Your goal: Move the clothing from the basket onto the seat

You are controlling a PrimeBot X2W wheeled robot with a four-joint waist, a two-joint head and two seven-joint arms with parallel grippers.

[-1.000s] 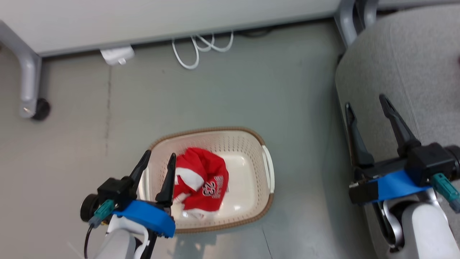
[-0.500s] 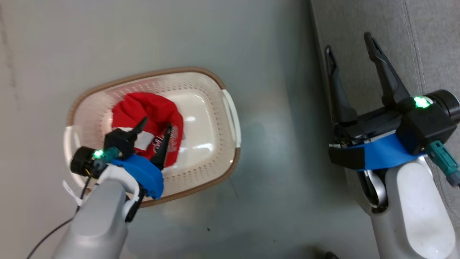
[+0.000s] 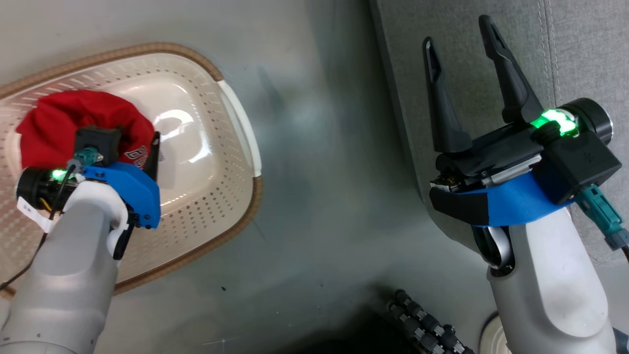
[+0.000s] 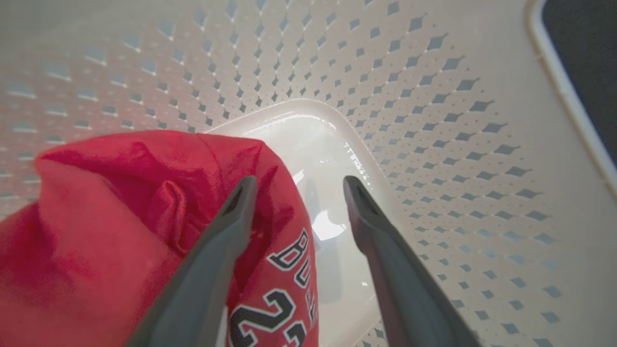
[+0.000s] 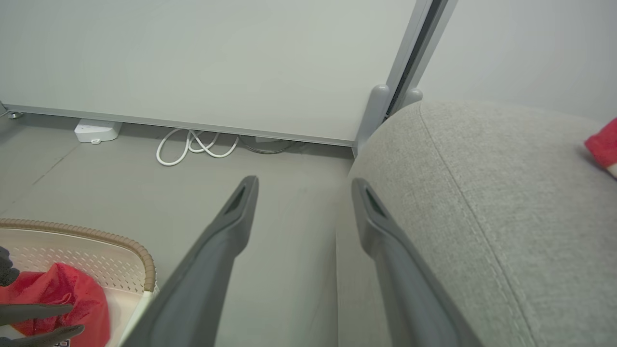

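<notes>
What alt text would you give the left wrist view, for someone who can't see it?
The left end effector, open, reaches into a cream perforated basket beside a crumpled red jersey with black-and-white lettering. One finger overlaps the cloth.

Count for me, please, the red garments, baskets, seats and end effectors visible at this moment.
Red garments: 2, a jersey in the basket and a red piece on the seat
Baskets: 1
Seats: 1
End effectors: 2, the left end effector open at the jersey, the right end effector open and empty
Total: 6
</notes>
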